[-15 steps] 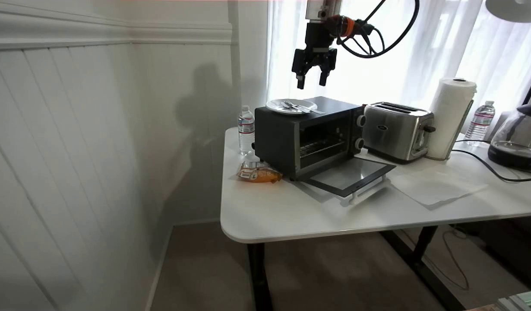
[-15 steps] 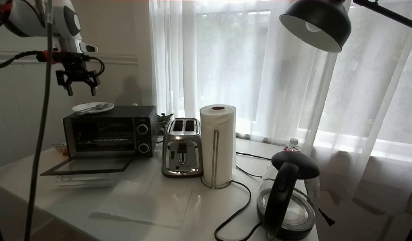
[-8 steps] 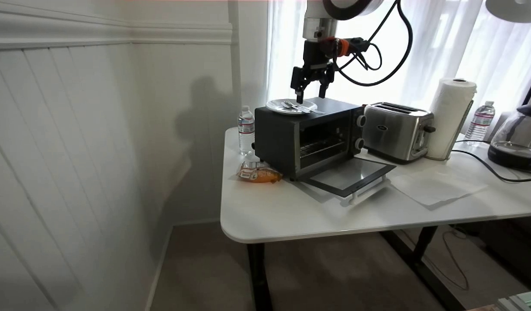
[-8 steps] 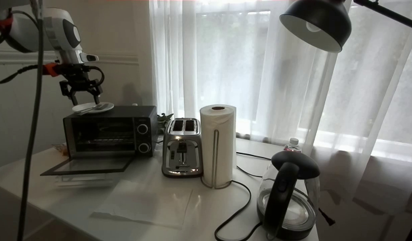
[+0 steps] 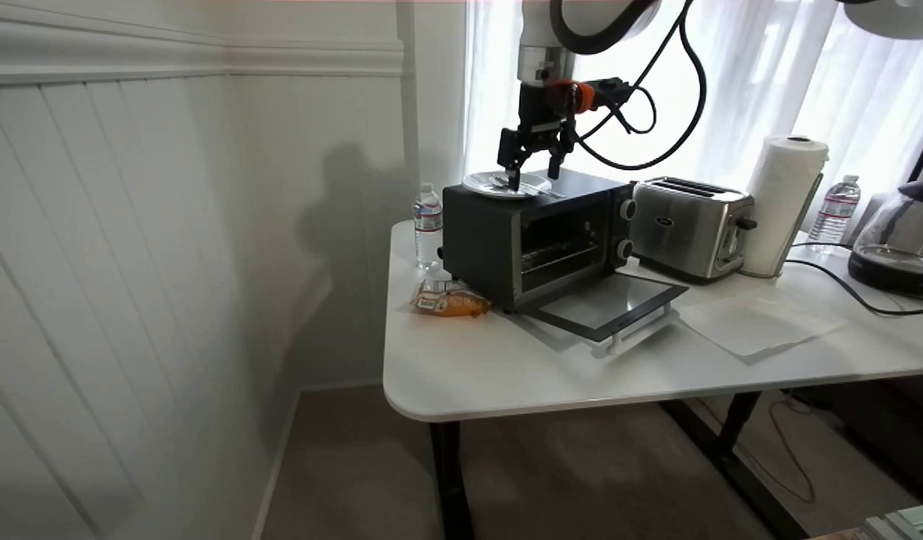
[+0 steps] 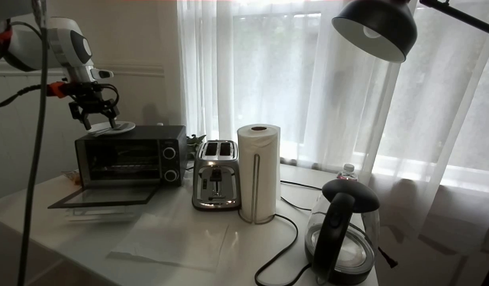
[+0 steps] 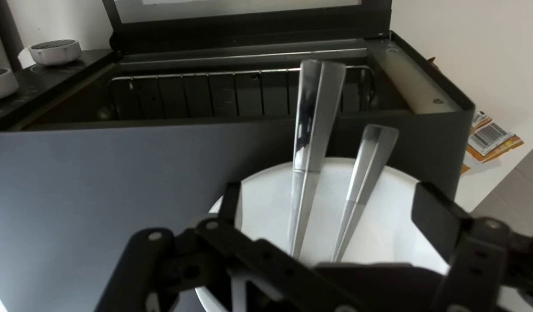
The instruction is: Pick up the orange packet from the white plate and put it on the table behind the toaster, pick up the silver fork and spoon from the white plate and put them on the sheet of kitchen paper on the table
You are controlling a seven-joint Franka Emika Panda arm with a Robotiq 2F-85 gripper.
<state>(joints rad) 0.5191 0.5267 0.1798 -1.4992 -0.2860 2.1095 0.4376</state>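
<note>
A white tabletop (image 5: 499, 375) carries the black oven (image 5: 476, 240), its glass door (image 5: 604, 304) lowered. In both exterior views the toaster (image 5: 675, 232) is at about the oven's three o'clock; in an exterior view the paper roll (image 6: 266, 174) stands upright just beside the toaster and the kettle (image 6: 334, 234) sits at four o'clock from the roll. The sheet of kitchen paper (image 5: 758, 324) lies flat on the tabletop, at the toaster's five o'clock in an exterior view. The white plate (image 5: 476, 182) rests on top of the oven, toward eleven o'clock in an exterior view. The gripper (image 5: 534, 178) points to six o'clock over the plate, its fingers spread wide and clasping nothing; whether a fingertip touches the plate I cannot tell. The orange packet (image 5: 452, 301) lies on the tabletop just beside the oven, at its eight o'clock in an exterior view. The silver fork and spoon (image 7: 306, 169) lie on the plate; in the wrist view their handles jut past its rim between twelve and one o'clock, framed by the gripper's fingers, touching neither.
</note>
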